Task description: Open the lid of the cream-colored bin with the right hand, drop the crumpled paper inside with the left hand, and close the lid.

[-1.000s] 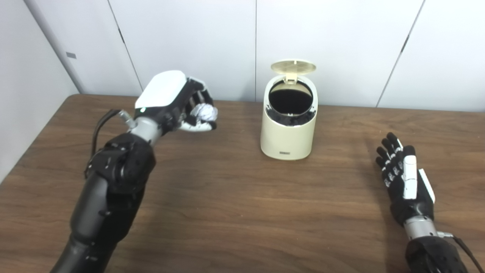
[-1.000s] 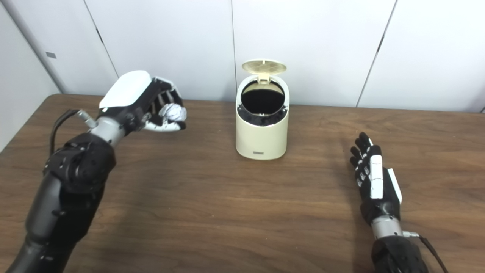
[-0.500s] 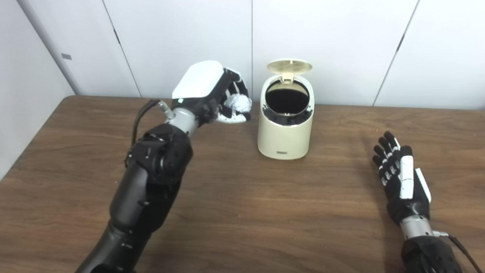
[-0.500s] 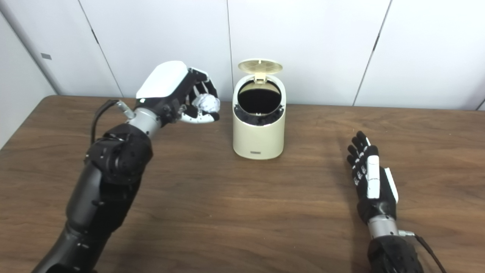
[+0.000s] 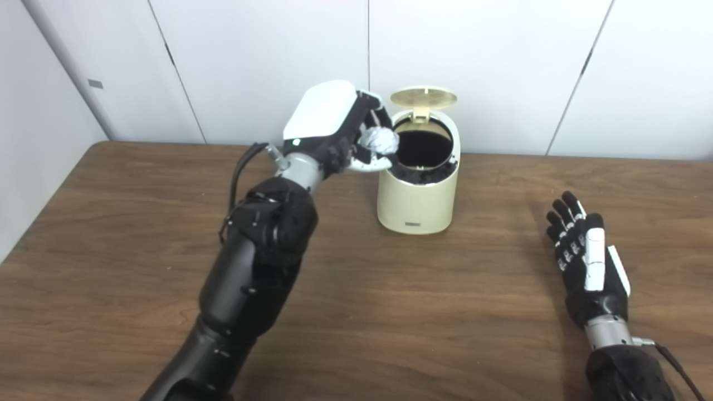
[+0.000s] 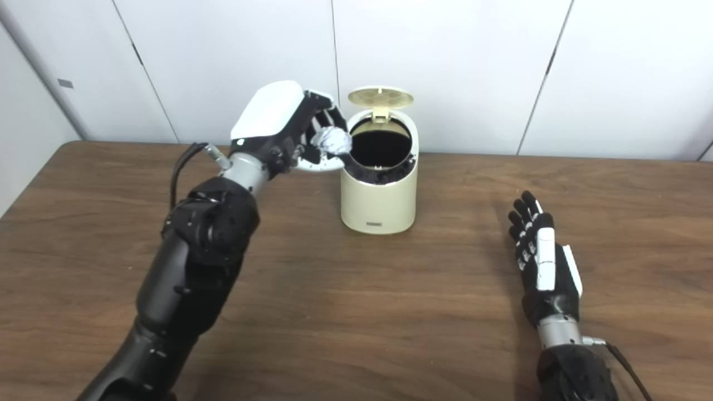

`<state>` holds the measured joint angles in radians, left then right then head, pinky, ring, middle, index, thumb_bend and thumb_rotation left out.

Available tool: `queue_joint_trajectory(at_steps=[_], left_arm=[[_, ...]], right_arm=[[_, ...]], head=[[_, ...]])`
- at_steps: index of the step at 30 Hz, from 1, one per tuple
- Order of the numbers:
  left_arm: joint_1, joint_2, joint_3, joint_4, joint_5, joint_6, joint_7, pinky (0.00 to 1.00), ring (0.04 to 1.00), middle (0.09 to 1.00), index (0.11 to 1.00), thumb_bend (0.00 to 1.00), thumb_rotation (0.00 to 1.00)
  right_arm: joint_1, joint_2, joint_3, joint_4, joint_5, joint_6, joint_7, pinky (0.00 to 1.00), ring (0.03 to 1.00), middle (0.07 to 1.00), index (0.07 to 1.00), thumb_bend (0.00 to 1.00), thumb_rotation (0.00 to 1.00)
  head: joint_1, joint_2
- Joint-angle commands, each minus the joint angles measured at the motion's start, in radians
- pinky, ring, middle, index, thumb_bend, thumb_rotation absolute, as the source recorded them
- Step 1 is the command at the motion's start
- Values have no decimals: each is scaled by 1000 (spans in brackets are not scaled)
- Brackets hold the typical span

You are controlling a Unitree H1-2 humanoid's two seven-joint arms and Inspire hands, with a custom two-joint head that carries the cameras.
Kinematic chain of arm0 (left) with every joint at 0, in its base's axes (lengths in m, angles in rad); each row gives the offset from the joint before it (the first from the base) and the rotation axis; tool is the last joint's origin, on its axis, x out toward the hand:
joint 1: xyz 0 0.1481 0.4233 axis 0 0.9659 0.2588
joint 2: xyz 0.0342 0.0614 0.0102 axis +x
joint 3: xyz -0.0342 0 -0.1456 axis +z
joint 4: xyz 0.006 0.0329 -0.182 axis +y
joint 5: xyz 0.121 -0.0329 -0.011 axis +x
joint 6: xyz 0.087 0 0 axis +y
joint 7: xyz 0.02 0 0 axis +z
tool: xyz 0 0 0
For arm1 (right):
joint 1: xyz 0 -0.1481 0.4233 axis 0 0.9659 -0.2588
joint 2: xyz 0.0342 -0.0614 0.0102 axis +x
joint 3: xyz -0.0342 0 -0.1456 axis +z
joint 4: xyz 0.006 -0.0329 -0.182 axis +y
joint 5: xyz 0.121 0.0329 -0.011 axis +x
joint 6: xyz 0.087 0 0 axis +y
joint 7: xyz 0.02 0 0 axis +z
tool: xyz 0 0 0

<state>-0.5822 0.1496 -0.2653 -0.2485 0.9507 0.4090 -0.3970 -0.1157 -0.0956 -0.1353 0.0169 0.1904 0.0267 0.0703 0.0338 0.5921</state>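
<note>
left hand (image 5: 334,133) grips the crumpled paper (image 5: 379,140) in curled fingers, raised at the left rim of the cream-colored bin (image 5: 416,189). lid (image 5: 423,98) stands flipped up at the back, dark opening exposed. right hand (image 5: 586,260) lies empty, fingers spread, on the tabletop (image 5: 390,312), well apart to the bin's right.

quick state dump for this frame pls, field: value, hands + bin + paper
bin: cream, upright on the table, centre rear
lid: open, tipped back
left hand: raised beside the bin's left rim, shut on the paper
paper: crumpled white ball, at the edge of the opening, not yet dropped
right hand: low over the table to the right of the bin, fingers apart, holding nothing
</note>
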Motion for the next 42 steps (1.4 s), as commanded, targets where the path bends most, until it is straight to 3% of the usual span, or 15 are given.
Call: queue_joint_trajectory(at_steps=[1,27,33,42], left_arm=[[-65,1,4,1,12,-17,42,296,378,503,509,468,0],[-133,-74,-79,211,-10,-79,198,282,387,500,510,469,0],[-123,-91,-97,256,-9,-89,241,276,384,482,549,465,0],[-111,-95,-127,310,10,-107,319,255,397,533,532,463,0]], right_arm=[[-20,3,-3,1,8,-19,-2,986,964,963,956,556,1000],[-25,11,-3,26,6,-33,-4,1000,965,964,982,583,1000],[-25,11,-4,25,2,-38,-7,996,966,955,967,586,1000],[-28,6,-4,37,-1,-50,-4,991,965,949,970,575,1000]], head=[[-1,0],[-7,-4],[-8,-2],[-7,5]])
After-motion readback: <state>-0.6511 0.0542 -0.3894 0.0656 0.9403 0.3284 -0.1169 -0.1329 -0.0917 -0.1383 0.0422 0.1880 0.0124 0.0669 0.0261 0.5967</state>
